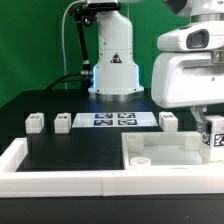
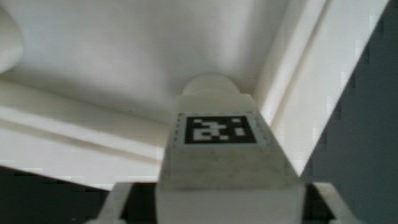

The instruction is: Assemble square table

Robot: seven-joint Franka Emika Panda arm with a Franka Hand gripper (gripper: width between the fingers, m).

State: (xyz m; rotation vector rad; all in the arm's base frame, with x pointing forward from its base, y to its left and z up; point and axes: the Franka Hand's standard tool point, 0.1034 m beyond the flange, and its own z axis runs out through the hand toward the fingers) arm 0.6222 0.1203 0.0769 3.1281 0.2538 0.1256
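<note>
White plastic table top (image 1: 160, 150) has one leg standing in its corner. The gripper (image 1: 208, 130) squeezes that leg (image 2: 217, 150) just above the top's edge. Three other legs (image 1: 37, 122) (image 1: 63, 122) (image 1: 168, 120) lie beyond the top, not yet put on.

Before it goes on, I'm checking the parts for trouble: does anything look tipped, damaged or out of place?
Nothing stands out. The three loose legs sit apart on the black surface beside the marker board, the table top lies flat, and the gripper holds the fourth leg at its edge.
</note>
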